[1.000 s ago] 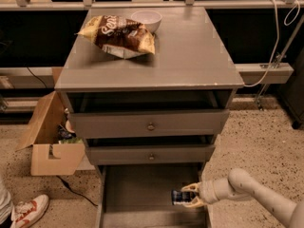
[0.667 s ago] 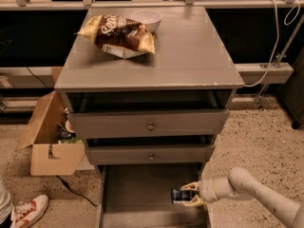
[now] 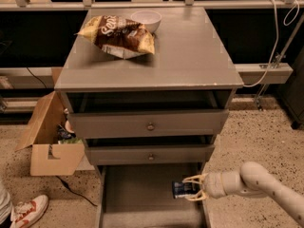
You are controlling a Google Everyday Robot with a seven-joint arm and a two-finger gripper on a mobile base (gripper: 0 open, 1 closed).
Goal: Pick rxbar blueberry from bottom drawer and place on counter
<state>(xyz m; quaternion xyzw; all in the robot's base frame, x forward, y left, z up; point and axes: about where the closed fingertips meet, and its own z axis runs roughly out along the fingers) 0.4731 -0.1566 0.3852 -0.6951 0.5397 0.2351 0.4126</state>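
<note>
The bottom drawer (image 3: pixel 137 194) is pulled open below the cabinet, showing a plain grey floor. The rxbar blueberry (image 3: pixel 181 189), a small dark bar with pale blue print, is at the drawer's right side. My gripper (image 3: pixel 191 189) reaches in from the right on a pale arm; its tan fingers are closed around the bar's right end, one above and one below. The bar is lifted off the floor. The counter (image 3: pixel 190 51) is the cabinet's flat grey top.
A brown-and-yellow chip bag (image 3: pixel 118 36) and a white bowl (image 3: pixel 146 19) lie at the counter's back left. Two upper drawers with brass knobs (image 3: pixel 150 126) stand slightly open. An open cardboard box (image 3: pixel 50 141) and a shoe (image 3: pixel 28 210) are on the floor at the left.
</note>
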